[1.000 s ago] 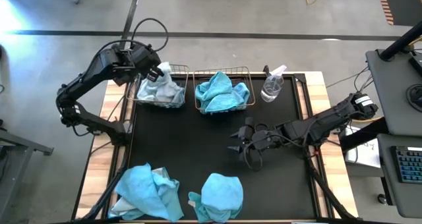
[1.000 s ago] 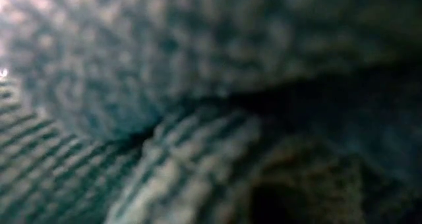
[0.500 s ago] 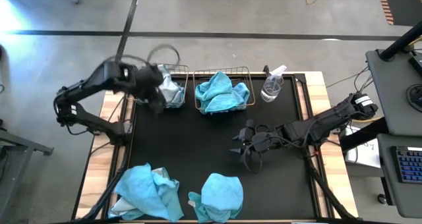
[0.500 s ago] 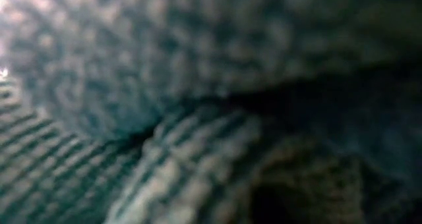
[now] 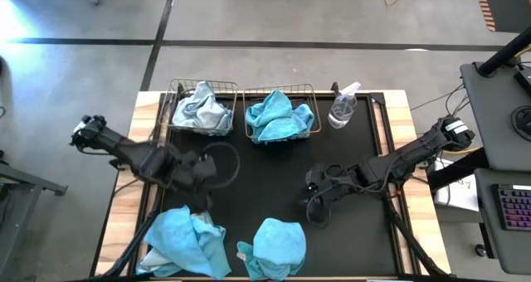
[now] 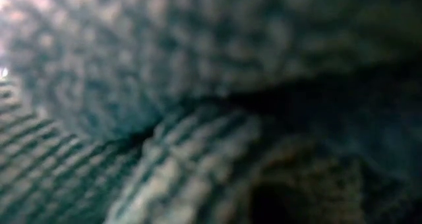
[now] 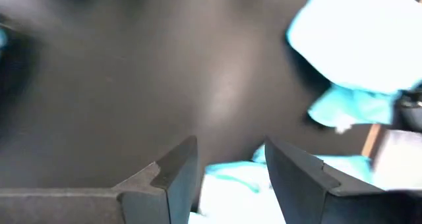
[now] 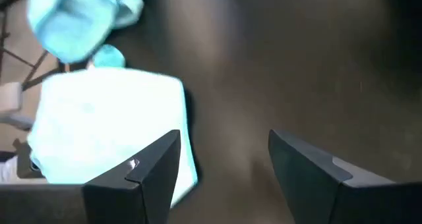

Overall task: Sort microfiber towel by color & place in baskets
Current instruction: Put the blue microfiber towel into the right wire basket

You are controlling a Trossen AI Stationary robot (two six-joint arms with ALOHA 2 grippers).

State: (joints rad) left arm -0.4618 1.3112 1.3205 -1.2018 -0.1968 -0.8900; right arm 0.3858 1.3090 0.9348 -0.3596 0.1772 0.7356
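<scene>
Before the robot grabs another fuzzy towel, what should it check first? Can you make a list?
1. Left gripper open and empty: ok, the left wrist view shows a gap with nothing in it.
2. Right gripper open: ok, fingers spread in its wrist view.
3. Towels left to sort: ok, two bright turquoise fuzzy towels lie at the near edge, one left, one middle.
4. Turquoise wire mesh basket has room: cannot tell, a turquoise towel already fills much of it.
5. Clear plastic spray bottle out of the way: ok, it stands beside the baskets.
6. Low view usable: not ok, cloth blocks it.
</scene>
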